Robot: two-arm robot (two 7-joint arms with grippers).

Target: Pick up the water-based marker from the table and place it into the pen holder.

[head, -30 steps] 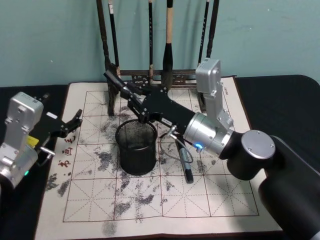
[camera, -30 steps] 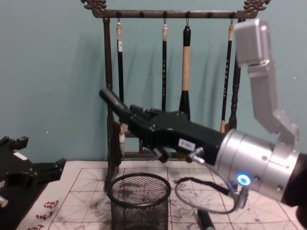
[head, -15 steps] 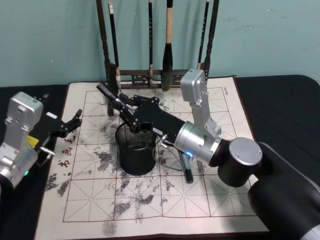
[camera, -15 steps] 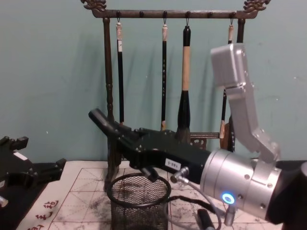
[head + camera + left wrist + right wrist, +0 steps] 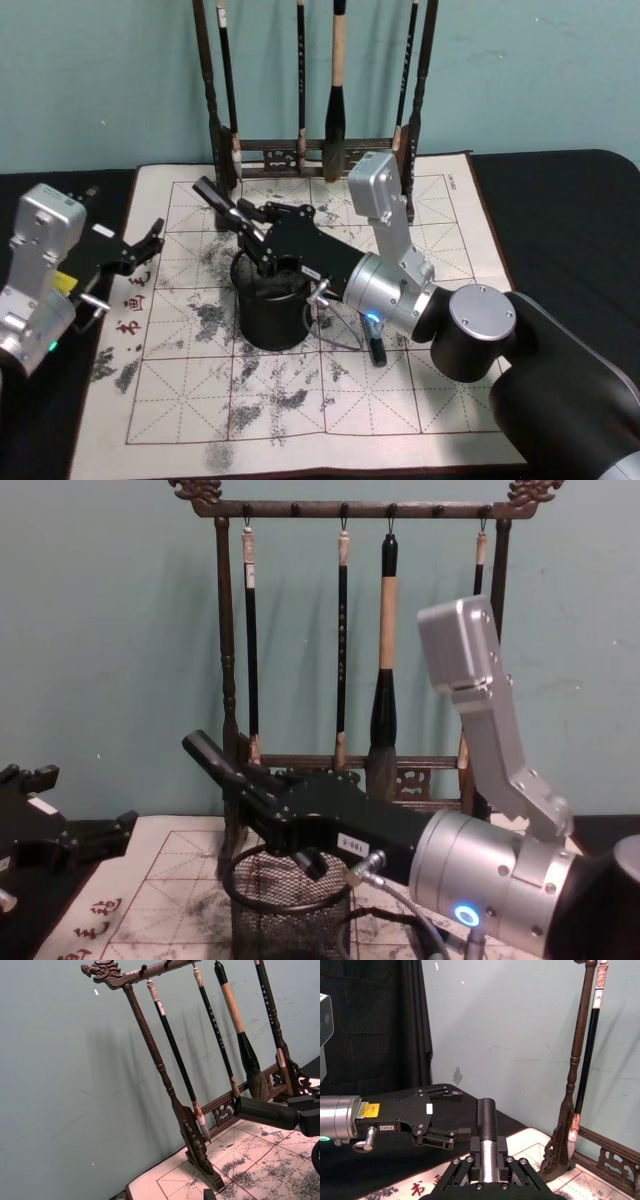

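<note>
Your right gripper clamps the marker, which slants toward ten o'clock just above the pen holder. Your left gripper sits agape at its nine o'clock.

Soft, even indoor light, with little glare.

The wall is lit evenly, and broad, soft-edged shadows of the brush rack are cast on it beside the posts and brushes. Bright highlights are carried by the silver housing of the right arm, where a blue lamp is seen glowing. The mat is lit flatly. Detail is swallowed in the black table and the dark curtain. A pale sheen is seen along the marker.
</note>
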